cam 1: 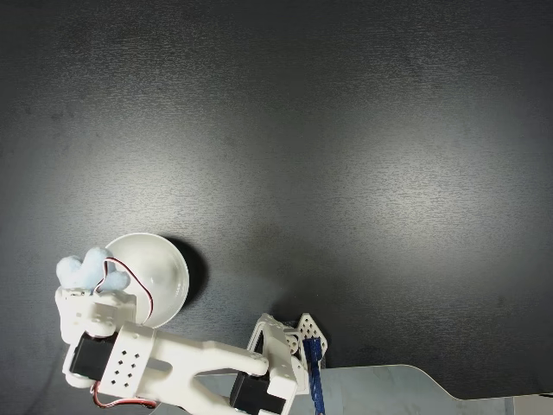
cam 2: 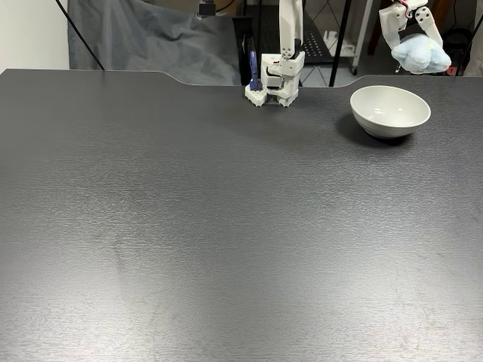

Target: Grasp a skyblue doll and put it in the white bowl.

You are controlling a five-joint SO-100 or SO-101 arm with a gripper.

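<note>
While no writing shows | hand (cam 2: 419, 47) holds skyblue doll (cam 2: 421, 55) above white bowl (cam 2: 390, 110)

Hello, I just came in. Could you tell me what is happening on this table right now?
A small white robot arm holds a skyblue doll in its pincer, lifted in the air. The white bowl stands on the dark table and looks empty. In a fixed view from above, the doll hangs at the bowl's rim, so it has not been dropped in yet.
</note>
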